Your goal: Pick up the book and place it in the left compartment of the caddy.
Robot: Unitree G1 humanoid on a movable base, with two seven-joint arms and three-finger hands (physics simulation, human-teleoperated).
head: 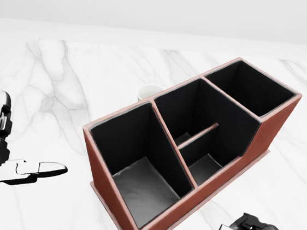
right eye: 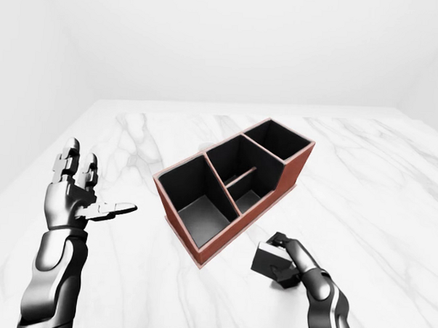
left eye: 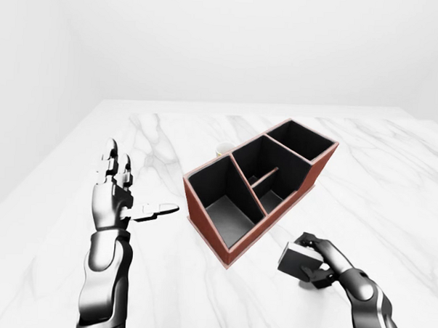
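The caddy (head: 102, 171) is red-brown outside and black inside, lying diagonally across the marble table. Its left compartment (head: 141, 186) is the big one nearest the bottom of the head view and holds nothing. The book (left eye: 295, 260) is small and dark with a pale edge, tilted low over the table, below and right of the caddy. My right hand (left eye: 311, 259) is shut on it, fingers curled over its top and side. My left hand (left eye: 134, 191) hangs open left of the caddy, thumb pointing toward it.
A small white cup (head: 149, 91) stands just beyond the caddy's upper-left wall. The white marble table (left eye: 169, 133) spreads wide around the caddy. The caddy's middle section has a low divider (head: 198, 135), and a further compartment (head: 250, 86) sits at its upper right.
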